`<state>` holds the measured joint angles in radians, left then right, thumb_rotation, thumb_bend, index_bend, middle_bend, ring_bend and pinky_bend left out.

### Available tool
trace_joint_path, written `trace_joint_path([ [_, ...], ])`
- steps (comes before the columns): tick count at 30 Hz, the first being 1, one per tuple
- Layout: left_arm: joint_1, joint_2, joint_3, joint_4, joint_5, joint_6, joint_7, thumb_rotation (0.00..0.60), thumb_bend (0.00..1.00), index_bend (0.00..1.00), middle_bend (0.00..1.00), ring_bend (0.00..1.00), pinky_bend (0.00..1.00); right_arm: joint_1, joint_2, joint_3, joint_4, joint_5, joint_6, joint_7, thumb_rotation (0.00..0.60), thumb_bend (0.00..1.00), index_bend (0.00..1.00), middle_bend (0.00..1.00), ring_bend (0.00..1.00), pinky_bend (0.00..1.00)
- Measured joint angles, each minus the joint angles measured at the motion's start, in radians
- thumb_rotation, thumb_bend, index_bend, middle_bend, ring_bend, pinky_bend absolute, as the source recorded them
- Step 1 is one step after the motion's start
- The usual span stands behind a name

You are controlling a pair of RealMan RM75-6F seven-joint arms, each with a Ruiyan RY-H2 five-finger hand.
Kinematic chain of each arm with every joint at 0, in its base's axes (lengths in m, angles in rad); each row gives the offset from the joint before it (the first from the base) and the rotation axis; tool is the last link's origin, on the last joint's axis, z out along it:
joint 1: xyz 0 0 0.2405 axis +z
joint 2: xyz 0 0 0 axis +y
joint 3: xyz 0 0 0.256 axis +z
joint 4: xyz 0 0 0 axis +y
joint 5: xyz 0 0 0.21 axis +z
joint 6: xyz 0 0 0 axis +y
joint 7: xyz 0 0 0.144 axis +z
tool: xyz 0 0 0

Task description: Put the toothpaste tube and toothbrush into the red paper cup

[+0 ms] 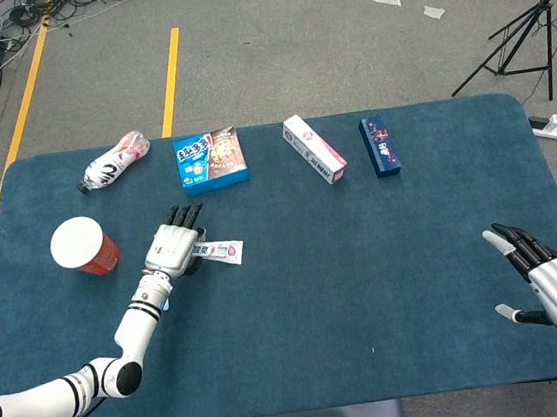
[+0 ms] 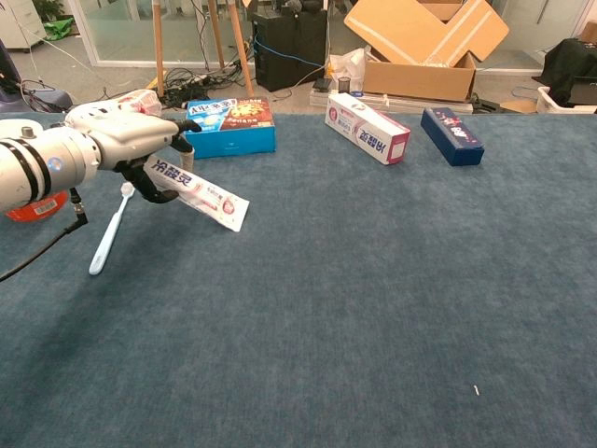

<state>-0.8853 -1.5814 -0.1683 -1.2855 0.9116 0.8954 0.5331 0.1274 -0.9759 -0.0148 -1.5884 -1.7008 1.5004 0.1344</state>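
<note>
My left hand (image 1: pixel 172 249) (image 2: pixel 131 142) grips the white toothpaste tube (image 2: pixel 201 194) (image 1: pixel 221 251) by its cap end and holds it tilted above the blue table, flat end pointing right and down. The light blue toothbrush (image 2: pixel 107 235) lies flat on the cloth just below and left of that hand; in the head view the hand hides it. The red paper cup (image 1: pixel 84 247) (image 2: pixel 28 203) stands upright to the left, its mouth open. My right hand (image 1: pixel 556 284) hovers at the table's right front corner, fingers spread, holding nothing.
Along the back lie a plastic bottle (image 1: pixel 112 161), a blue cookie box (image 1: pixel 210 160), a white toothpaste carton (image 1: pixel 313 149) and a dark blue box (image 1: pixel 379 146). The table edge (image 1: pixel 281 409) runs close along the front.
</note>
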Motion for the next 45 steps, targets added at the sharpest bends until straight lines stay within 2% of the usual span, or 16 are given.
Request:
trace_joint_path([
  [26,-0.003,0.089,-0.018,-0.120,-0.026,0.062,0.073,0.600,0.35,0.90,0.00,0.00,0.00,0.006,0.000,0.001,-0.018,-0.008,-0.001,-0.017,0.600,0.00,0.07,0.09,0.11,0.44],
  [45,0.012,0.263,-0.052,-0.289,-0.094,0.172,0.159,0.600,0.37,0.90,0.00,0.00,0.00,-0.004,0.030,0.003,-0.055,-0.038,0.043,-0.045,0.600,0.00,0.07,0.09,0.11,0.44],
])
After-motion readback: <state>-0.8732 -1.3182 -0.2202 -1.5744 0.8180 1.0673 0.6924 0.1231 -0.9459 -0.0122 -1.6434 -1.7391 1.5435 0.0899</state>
